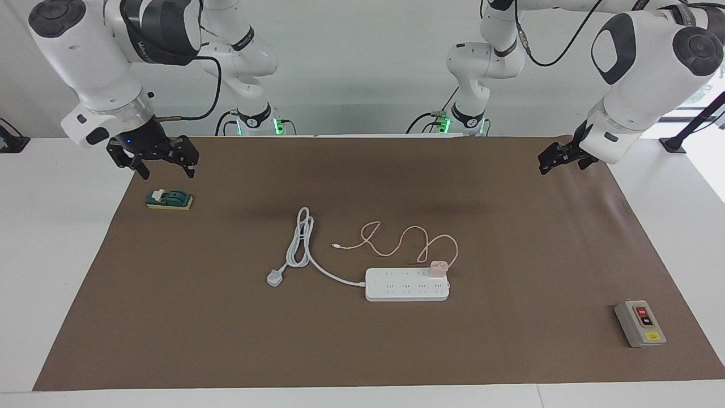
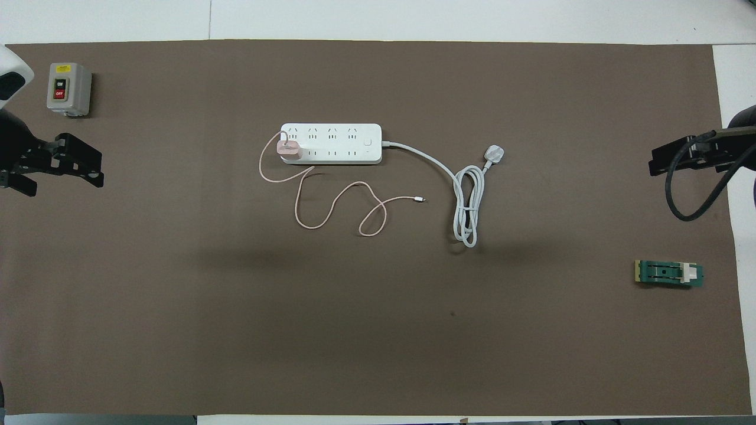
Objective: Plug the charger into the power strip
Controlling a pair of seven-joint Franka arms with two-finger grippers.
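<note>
Charger seated in power strip, left gripper and right gripper open, empty.

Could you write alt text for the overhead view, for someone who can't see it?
A pink charger sits plugged into a white power strip mid-table, its cable looping toward the robots. The left tool and right tool hang open at the table's ends, holding nothing.

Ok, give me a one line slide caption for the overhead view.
Pink charger seated in the white power strip, both grippers, left and right, open and empty at the table's ends.
</note>
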